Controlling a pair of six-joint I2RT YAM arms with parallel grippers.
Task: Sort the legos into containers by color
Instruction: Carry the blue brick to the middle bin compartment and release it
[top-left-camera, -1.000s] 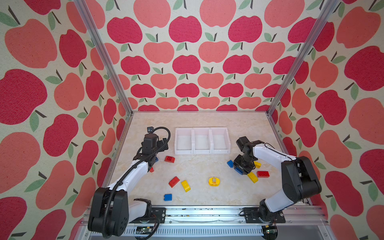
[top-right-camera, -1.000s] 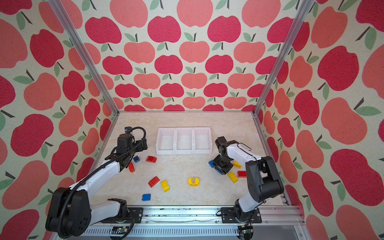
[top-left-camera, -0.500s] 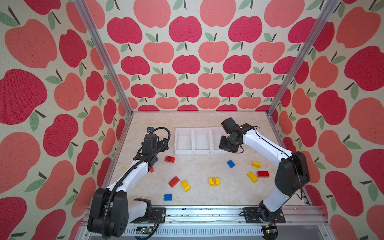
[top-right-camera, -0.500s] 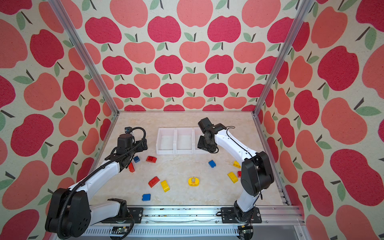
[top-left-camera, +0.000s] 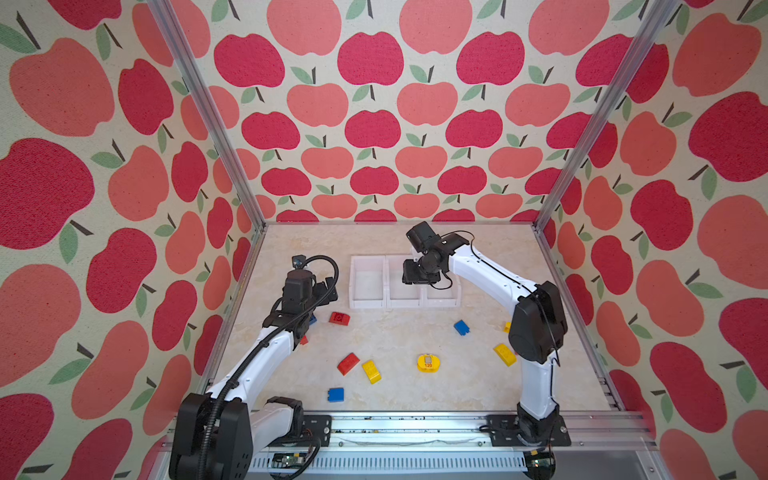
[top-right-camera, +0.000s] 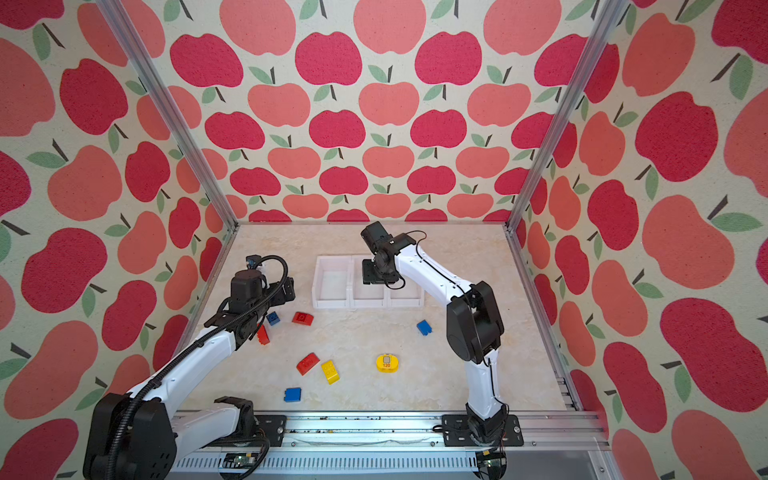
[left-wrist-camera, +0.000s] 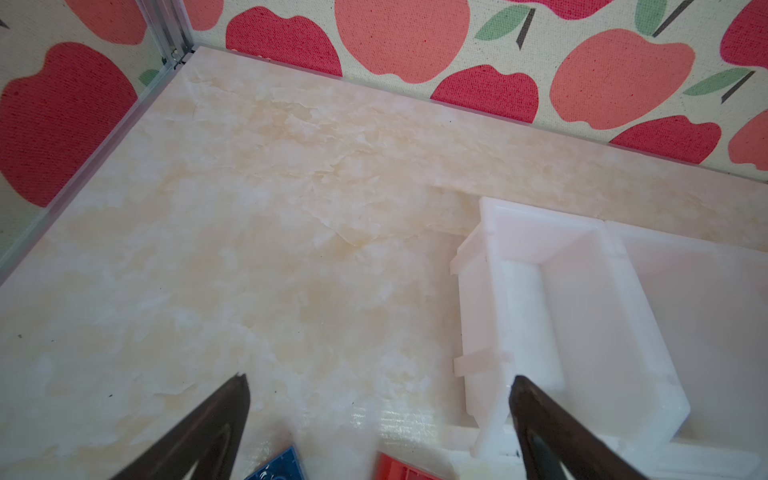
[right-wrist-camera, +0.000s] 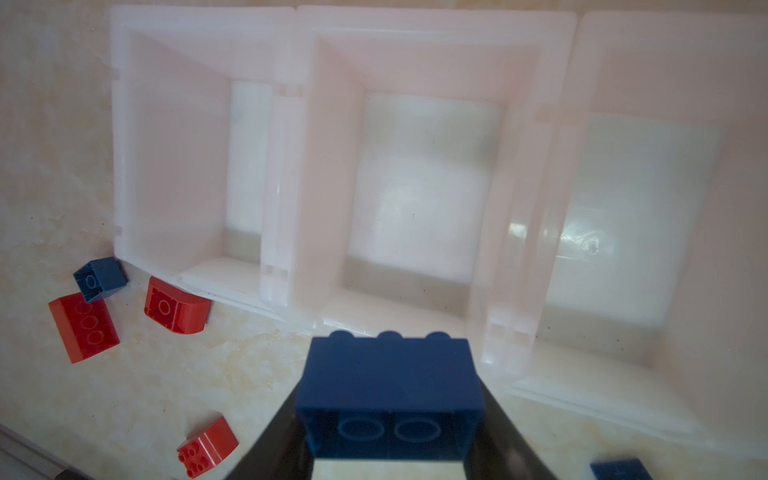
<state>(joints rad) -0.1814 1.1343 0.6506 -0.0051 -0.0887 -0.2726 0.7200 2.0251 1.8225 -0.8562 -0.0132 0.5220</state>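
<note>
cream marbled tabletop (top-left-camera: 399, 332), apple-print walls (top-left-camera: 374, 124), aluminium corner posts (top-left-camera: 208, 112)

Seen in both top views, the right arm (top-left-camera: 486, 270) covers part of the containers (top-left-camera: 405, 302) and hides the right claw (right-wrist-camera: 390, 415) beneath its wrist. In a top view its elbow screens most of a yellow brick (top-left-camera: 507, 327), while the left arm (top-left-camera: 270, 353) leaves only a sliver of a red brick (top-left-camera: 304, 340). In the left wrist view, the frame's bottom edge crops a small blue brick (left-wrist-camera: 279, 465). The gripped blue lego (right-wrist-camera: 388, 386) appears sharp in the right wrist view.
</note>
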